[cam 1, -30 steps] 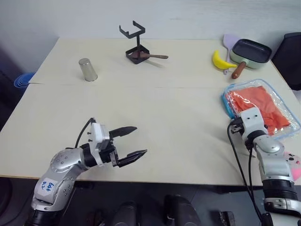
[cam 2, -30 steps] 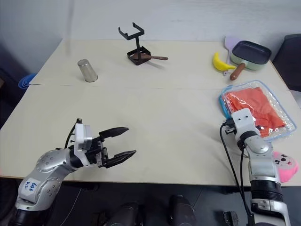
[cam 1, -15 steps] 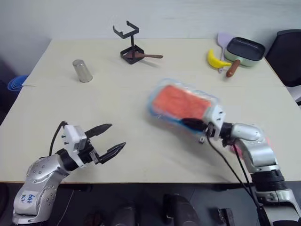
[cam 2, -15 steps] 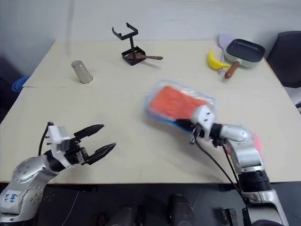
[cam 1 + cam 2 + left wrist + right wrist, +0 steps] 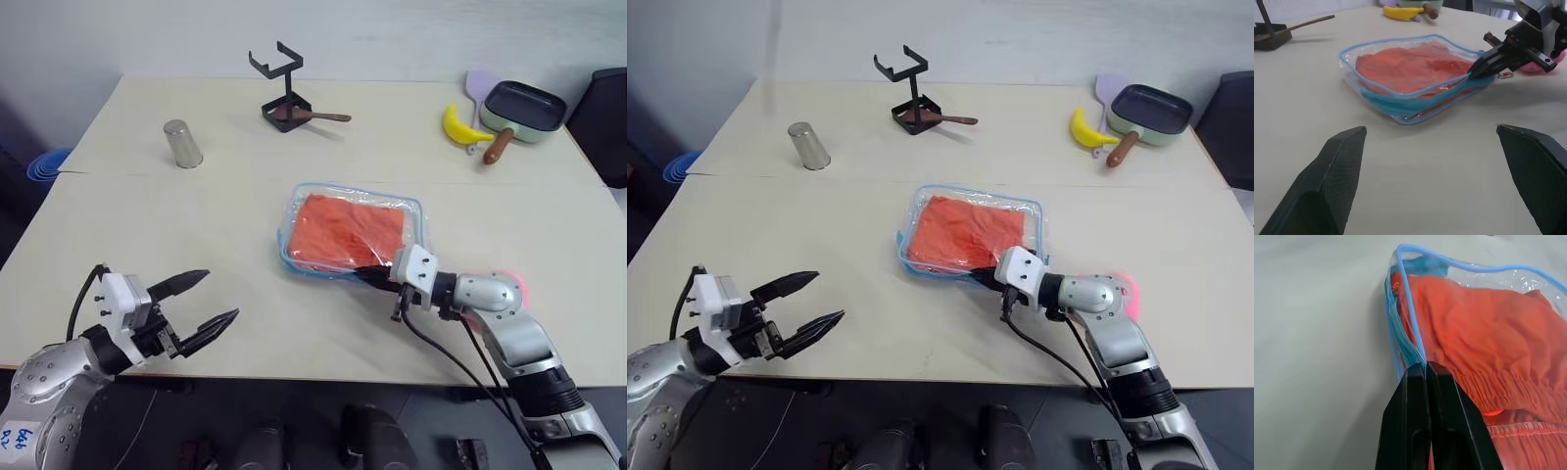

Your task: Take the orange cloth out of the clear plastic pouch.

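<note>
The clear plastic pouch (image 5: 294, 217), edged in light blue, lies flat in the middle of the table. The orange cloth (image 5: 348, 233) is inside it, spread fairly flat and filling most of it. My right gripper (image 5: 366, 273) comes in low from the right and is shut on the pouch's near blue edge; the right wrist view shows its closed fingertips (image 5: 1422, 368) pinching the blue rim with the cloth (image 5: 1488, 333) just behind. My left gripper (image 5: 214, 298) hovers open near the table's front left, apart from the pouch (image 5: 1410, 73) and pointing toward it.
A metal cup (image 5: 182, 144) stands at the back left, with a black stand (image 5: 282, 93) and a spoon behind centre. A banana (image 5: 458, 125), a pan (image 5: 519, 106) and a purple spatula lie at the back right. A pink plush toy (image 5: 511, 290) sits behind my right wrist.
My right gripper has dragged the pouch with the cloth from the table's right edge to the middle. My left gripper, still open, has drawn back toward the left.
</note>
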